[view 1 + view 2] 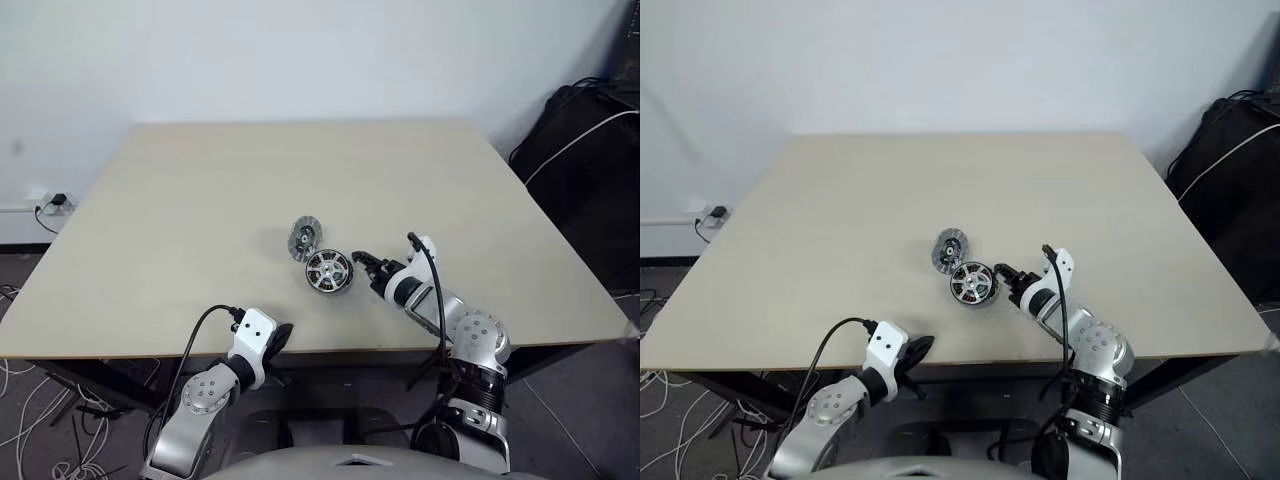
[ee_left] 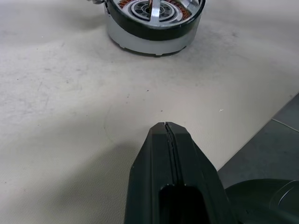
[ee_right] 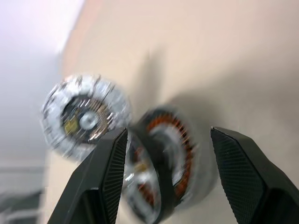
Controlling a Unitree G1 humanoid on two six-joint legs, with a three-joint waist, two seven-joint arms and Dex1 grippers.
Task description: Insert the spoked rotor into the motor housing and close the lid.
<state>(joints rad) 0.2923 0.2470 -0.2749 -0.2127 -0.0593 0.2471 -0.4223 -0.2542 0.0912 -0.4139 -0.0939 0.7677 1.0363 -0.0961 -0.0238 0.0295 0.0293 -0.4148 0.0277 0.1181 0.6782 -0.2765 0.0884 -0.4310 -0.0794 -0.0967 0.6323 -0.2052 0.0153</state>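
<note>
So the motor housing sits mid-desk, right off the right hand fingertips, which are spread open holding nothing; left hand is shut, nearer the front edge; lid probably just behind

A beige table stands against a white wall, cables on the floor.

Resting low with the left gripper, fingers pressed together. Reaching forward with the right gripper, fingers standing wide apart, angled slightly downward and toward the left.
</note>
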